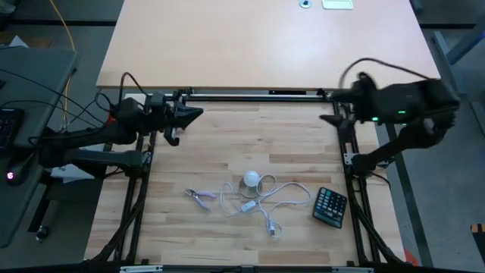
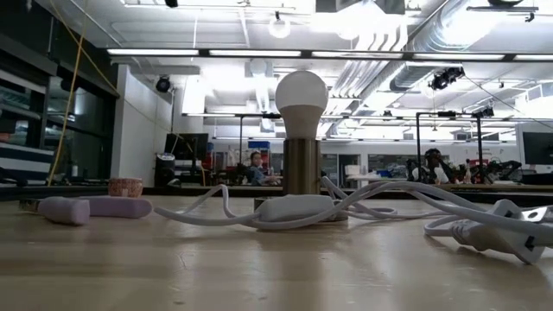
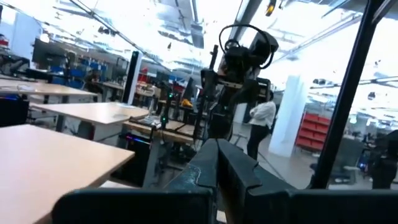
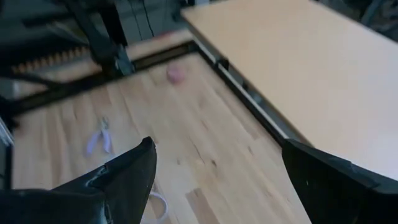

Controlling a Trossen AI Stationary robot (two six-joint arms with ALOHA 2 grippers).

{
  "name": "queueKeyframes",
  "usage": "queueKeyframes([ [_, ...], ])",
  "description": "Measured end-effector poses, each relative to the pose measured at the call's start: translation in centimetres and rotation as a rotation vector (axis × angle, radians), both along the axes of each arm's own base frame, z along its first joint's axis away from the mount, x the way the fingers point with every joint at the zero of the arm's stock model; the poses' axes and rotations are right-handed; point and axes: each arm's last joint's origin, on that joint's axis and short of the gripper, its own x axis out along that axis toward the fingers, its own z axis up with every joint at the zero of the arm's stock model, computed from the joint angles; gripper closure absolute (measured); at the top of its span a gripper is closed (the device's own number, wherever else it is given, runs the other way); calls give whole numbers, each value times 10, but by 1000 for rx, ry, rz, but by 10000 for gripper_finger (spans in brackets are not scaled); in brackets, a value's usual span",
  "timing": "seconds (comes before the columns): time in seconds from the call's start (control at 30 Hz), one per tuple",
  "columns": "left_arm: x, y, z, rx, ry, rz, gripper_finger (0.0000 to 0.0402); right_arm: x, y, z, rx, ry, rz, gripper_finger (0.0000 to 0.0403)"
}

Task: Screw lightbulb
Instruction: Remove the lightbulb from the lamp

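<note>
White cord [image 2: 216,210] loops across the wood table [image 1: 227,243] nearest the low cam, w/ an inline switch [image 2: 294,207] in the middle and a plug [image 2: 501,231] at the right end. Lilac-handled pliers [image 2: 86,208] lie to the left, handles only; in the high view the pliers sit just beside the cord loops. Just behind the switch stands the brass-coloured socket base [image 2: 301,166], upright, w/ the lightbulb [image 2: 301,95] seated on top, globe up; how far its screw base is turned in can't be told. In the high view the bulb is at table centre front, cord curled round it. Dark calculator [image 1: 330,206] lies right of the cord, apart from it; key markings too small to read. No readable writing anywhere.

Farther back, both arms sit near the rear rail, well apart from the bulb. Left gripper [image 1: 195,114] is at rear left, fingers clenched together, nothing between them. Right gripper [image 4: 214,171] is at rear right, fingers spread wide, grasping nothing. A small pink flat-topped thing lies near the back rail.

Beyond the table: a person [image 3: 261,121] standing in the room, blurred.
</note>
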Motion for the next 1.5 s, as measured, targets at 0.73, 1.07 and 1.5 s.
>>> queueKeyframes([
  [0.73,10,-9,2,-41,-58,-7,402,42,57,-154,257,-599,88,68],
  [1.07,7,25,-6,-95,4,75,401,49,31,-130,182,-764,-14,68],
  [1.5,39,49,-33,-146,119,-182,339,52,15,-127,273,-852,-147,68],
])
